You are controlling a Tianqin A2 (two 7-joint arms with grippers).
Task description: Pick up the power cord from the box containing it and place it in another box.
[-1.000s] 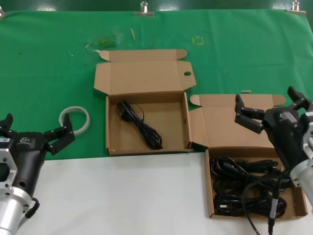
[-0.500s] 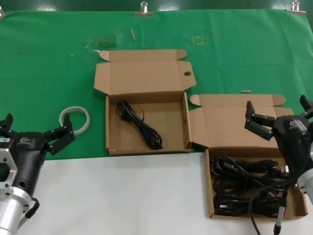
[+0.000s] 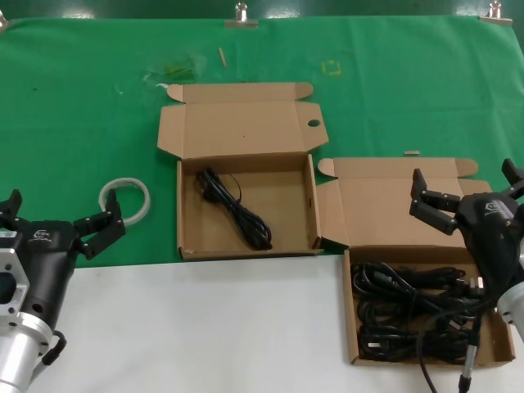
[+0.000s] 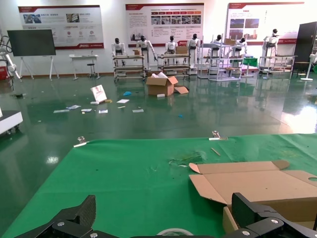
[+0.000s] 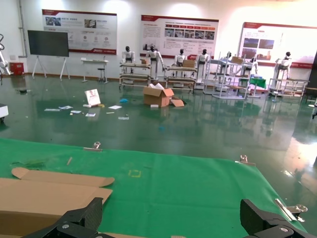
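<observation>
The box containing the power cords lies at the front right, its winged lid open at the back. Several black power cords are piled in it. Another box sits in the middle with its lid open, a round hole near one lid corner. One black cord lies in it. My right gripper is open and empty, hovering over the right box's back edge. My left gripper is open and empty at the front left.
A white tape ring lies on the green cloth just beyond my left gripper; it also shows in the left wrist view. White tabletop runs along the front. The middle box's lid shows in both wrist views.
My right gripper has moved right and slightly toward me over the first half second, then held still. The left arm and the cords have not moved.
</observation>
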